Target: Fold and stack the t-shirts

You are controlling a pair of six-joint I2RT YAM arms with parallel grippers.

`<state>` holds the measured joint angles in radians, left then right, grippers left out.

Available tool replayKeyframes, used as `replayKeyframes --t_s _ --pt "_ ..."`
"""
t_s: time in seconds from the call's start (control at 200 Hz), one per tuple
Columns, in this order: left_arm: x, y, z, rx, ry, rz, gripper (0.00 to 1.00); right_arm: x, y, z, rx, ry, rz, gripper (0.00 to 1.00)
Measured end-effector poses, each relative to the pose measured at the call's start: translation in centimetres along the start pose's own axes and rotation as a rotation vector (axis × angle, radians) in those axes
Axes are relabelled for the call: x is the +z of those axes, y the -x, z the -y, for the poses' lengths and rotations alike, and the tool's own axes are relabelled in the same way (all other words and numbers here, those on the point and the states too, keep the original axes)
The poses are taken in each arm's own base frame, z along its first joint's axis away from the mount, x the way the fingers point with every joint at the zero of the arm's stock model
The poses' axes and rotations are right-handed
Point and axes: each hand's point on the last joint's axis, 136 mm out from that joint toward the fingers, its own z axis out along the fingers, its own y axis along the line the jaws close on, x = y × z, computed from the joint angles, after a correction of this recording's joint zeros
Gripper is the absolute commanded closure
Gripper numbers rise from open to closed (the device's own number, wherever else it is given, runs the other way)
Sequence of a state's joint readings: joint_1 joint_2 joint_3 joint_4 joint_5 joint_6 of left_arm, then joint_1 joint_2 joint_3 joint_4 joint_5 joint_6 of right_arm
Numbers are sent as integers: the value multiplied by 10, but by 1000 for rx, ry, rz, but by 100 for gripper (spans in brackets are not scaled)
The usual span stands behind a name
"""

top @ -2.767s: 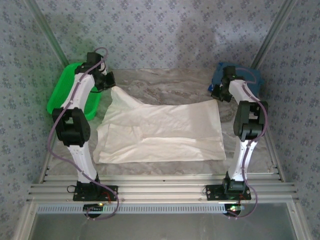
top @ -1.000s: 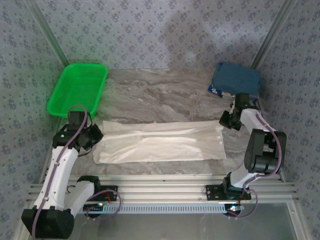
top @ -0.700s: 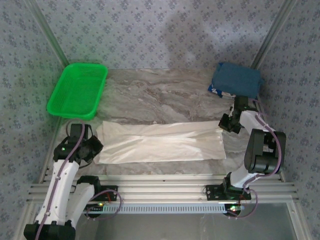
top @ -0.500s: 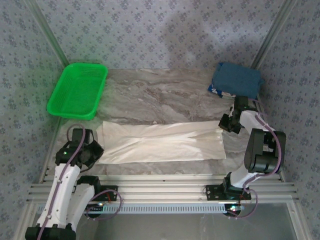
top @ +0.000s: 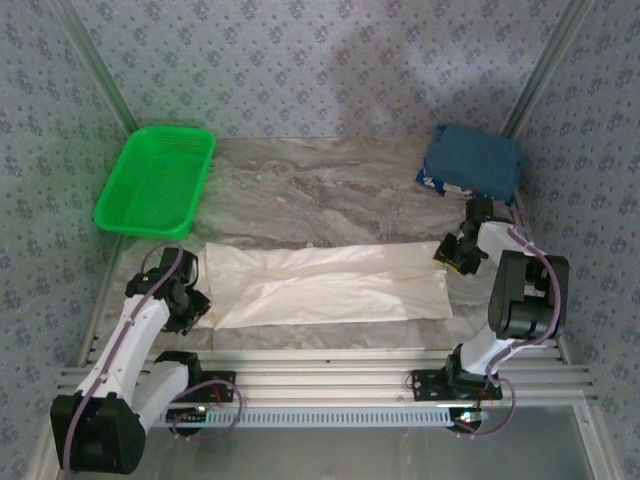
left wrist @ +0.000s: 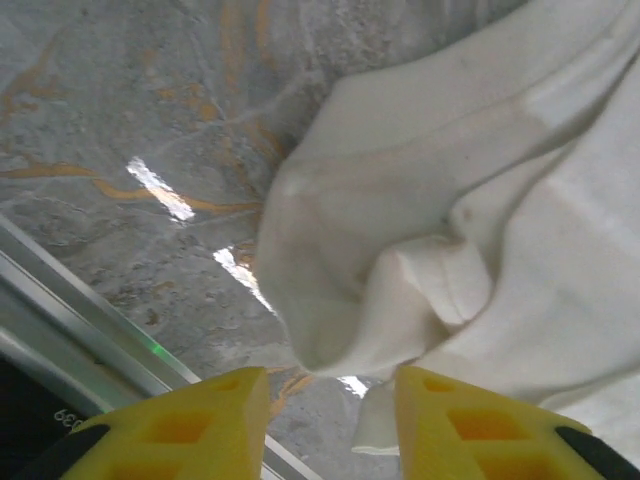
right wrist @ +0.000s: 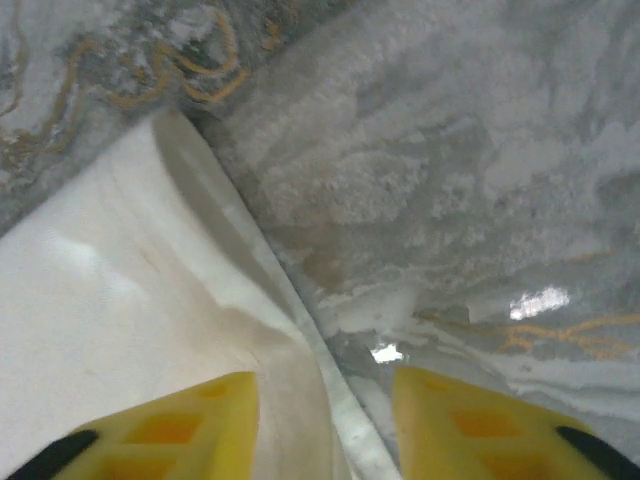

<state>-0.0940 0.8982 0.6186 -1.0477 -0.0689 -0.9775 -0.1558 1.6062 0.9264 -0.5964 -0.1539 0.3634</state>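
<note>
Strip of white t-shirt [top: 330, 285] along the tabletop's [top: 330, 190] near edge, blue t-shirt [top: 472, 160] in the far right corner. Your left gripper [top: 188, 303] and right gripper [top: 455, 252] flank it, jaws parted, empty; a finger snagging the bunched left end could undo the fold.

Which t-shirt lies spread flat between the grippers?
The white t-shirt, a long strip across the near table; the blue t-shirt sits compact at the far right corner.
</note>
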Motion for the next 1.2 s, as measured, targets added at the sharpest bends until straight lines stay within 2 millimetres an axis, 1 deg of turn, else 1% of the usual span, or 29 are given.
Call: replayKeyframes --t_s 0.085,0.155,0.22,0.265,0.335,0.38,0.44,0.51,0.565,0.625,0.71,0.829,0.954,1.064,1.199 --pt "-6 4 -1 4 11 21 45 -4 -7 1 35 -4 -20 28" --pt "-19 11 10 20 -21 54 41 -14 -9 -3 39 7 -8 17" --pt "-35 20 29 53 -80 88 35 -30 -10 -11 31 33 26 8" --pt "-46 27 48 83 -131 114 32 -41 -9 -19 13 59 55 4" --pt "-57 30 80 156 -223 119 31 -58 -10 -33 -25 114 99 1" --pt "-58 27 101 208 -273 99 31 -68 -12 -44 -57 158 119 0" --pt "-53 21 123 275 -315 51 32 -81 -17 -59 -111 221 138 0" --pt "-39 9 144 355 -332 -33 33 -94 -26 -79 -181 306 146 0" --pt "-26 1 155 410 -330 -97 36 -101 -33 -92 -224 368 140 0" --pt "-12 -8 163 468 -314 -162 42 -105 -39 -102 -257 420 127 0" --pt "5 -14 175 536 -289 -221 47 -108 -47 -114 -293 471 106 0" --pt "21 -16 190 614 -270 -256 50 -112 -55 -124 -324 514 91 0" --pt "33 -20 202 682 -249 -275 53 -116 -59 -129 -341 536 84 0" --pt "41 -28 202 729 -223 -290 54 -117 -60 -130 -343 542 84 0" --pt "42 -36 201 764 -208 -292 55 -120 -60 -130 -347 546 94 0"
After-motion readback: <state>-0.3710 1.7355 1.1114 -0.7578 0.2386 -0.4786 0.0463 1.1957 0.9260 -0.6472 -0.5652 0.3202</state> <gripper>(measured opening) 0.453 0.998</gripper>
